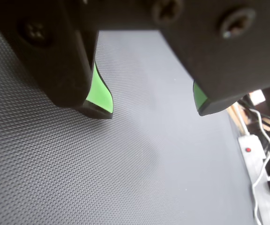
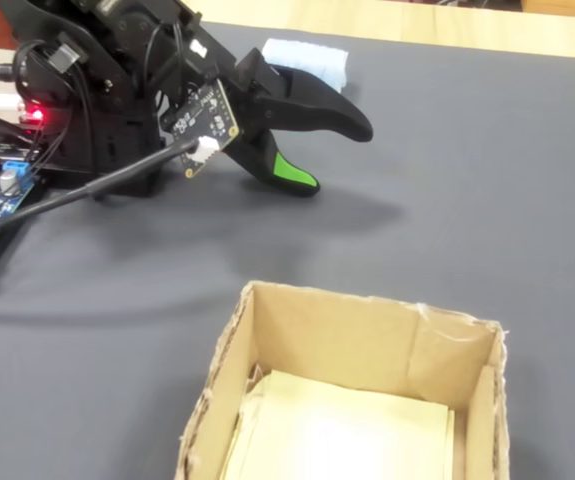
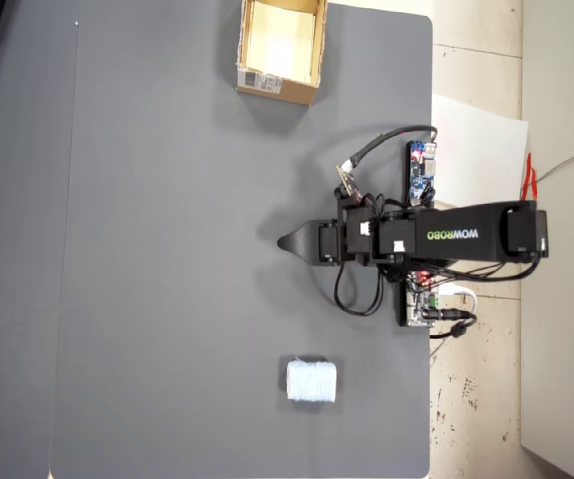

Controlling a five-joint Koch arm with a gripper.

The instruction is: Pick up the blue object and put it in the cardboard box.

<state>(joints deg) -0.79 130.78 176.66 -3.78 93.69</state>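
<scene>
Roll half hidden behind fingers.

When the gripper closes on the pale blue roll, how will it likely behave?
The blue roll looks soft and finely ribbed, so it probably squashes slightly and resists slipping. It seems light for its size. Lying on its side on the mat, it may roll if nudged by the open gripper.

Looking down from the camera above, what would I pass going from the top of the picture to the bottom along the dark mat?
Cardboard box at the top edge → the arm's gripper near the middle, with the black arm stretching off to the right → pale blue object near the bottom.
</scene>
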